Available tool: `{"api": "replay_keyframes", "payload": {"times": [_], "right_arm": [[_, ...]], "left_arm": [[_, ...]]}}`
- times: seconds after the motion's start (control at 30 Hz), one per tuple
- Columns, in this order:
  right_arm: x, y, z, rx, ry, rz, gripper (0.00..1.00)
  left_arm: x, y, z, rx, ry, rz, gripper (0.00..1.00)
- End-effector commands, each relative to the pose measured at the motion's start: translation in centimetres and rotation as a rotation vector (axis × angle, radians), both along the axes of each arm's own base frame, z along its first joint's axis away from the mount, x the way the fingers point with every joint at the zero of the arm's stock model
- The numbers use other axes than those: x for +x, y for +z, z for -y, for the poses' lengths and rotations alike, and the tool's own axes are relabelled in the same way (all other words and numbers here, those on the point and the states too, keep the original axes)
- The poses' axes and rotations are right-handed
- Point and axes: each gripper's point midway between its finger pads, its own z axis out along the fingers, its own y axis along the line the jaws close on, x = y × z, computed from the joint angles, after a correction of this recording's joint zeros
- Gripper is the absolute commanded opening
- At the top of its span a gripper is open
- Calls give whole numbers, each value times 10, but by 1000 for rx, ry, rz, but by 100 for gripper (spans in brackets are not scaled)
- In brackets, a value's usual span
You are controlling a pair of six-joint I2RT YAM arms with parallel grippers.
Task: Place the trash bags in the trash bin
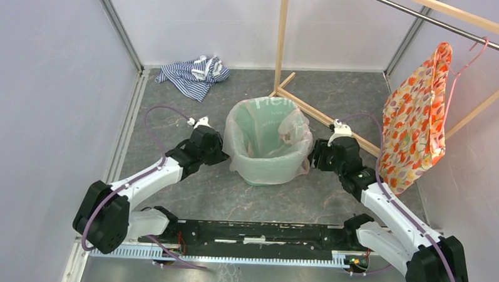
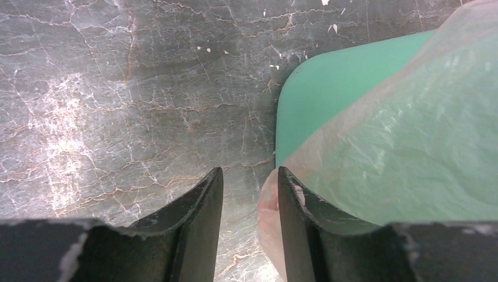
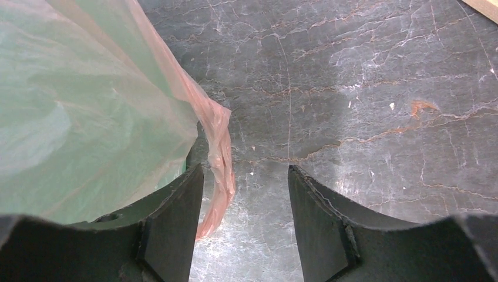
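Marbled, perhaps stone floor [image 1: 189,195]; crinkly pink bag [image 1: 297,127] lines round bin [image 2: 335,82].

Pale lilac walls [image 1: 49,77] enclose a grey marbled floor [image 1: 336,100], with a wooden rack [image 1: 280,42] at back right.
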Motion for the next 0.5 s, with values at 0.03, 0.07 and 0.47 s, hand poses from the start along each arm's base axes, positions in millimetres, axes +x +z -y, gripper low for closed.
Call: {"api": "replay_keyframes", "payload": {"times": [0.03, 0.07, 0.47], "right_arm": [[10, 20, 1, -7, -5, 60, 61], [10, 19, 1, -10, -3, 58, 60], [16, 43, 14, -71, -45, 80, 60]], "left_arm": [[-6, -2, -7, 13, 6, 22, 48], [-8, -5, -9, 13, 10, 19, 48], [-14, 2, -21, 8, 31, 45, 46]]}}
